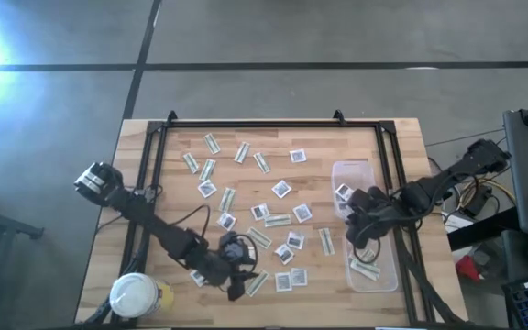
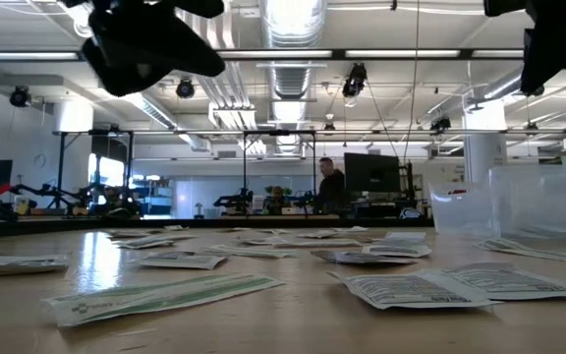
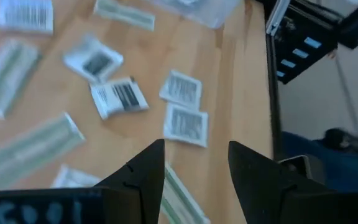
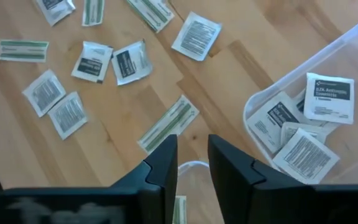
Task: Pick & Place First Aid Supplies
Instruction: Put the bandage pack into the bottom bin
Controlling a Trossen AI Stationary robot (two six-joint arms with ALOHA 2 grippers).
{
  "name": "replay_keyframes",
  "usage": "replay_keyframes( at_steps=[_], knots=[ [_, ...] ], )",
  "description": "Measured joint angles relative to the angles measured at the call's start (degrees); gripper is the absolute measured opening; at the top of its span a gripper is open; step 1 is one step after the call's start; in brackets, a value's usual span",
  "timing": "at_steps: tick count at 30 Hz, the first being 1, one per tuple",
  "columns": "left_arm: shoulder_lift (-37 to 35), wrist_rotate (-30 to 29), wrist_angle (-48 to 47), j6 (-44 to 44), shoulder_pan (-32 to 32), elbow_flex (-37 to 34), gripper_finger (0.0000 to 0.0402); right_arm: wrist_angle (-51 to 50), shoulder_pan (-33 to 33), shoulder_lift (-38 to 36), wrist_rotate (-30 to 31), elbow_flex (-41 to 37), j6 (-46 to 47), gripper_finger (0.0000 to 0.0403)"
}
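The first aid supplies lie scattered flat on the wooden table [image 1: 154, 183]: square white packets [image 1: 282, 189] and narrow green-and-white strips [image 1: 278, 220]. My left gripper [image 1: 238, 284] hovers open near the table's front edge. In the left wrist view, my left gripper [image 3: 194, 149] has nothing between its fingers; a strip [image 3: 179, 196] and square packets [image 3: 185, 124] lie on the table below it. My right gripper [image 1: 356, 220] hangs above the table beside the clear tubs. My right gripper [image 4: 192, 140] shows a narrow empty gap, pointing down next to the tub [image 4: 253, 106] that holds several square packets [image 4: 303, 149].
Two clear tubs stand at the right, the far one [image 1: 351, 170] and the near one [image 1: 385, 275], where a strip [image 1: 365, 269] lies. A white-lidded round jar [image 1: 136, 295] sits at the front left corner. A black frame [image 1: 246, 124] borders the table.
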Motion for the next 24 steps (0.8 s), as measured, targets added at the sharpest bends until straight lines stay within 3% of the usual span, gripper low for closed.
replay_keyframes(
  at_steps=[16, 24],
  knots=[
    [6.64, 0.65, 0.53, -31.84, -6.56, 0.00, 0.0170, 1.23, 2.82, 0.09, 3.04, -0.48, 1.71, 0.0070],
    [10.50, 0.33, 0.67, -35.15, -7.34, 0.69, 0.0170, 1.28, 2.82, 0.09, 3.02, -0.65, 1.36, 0.0081]
  ],
)
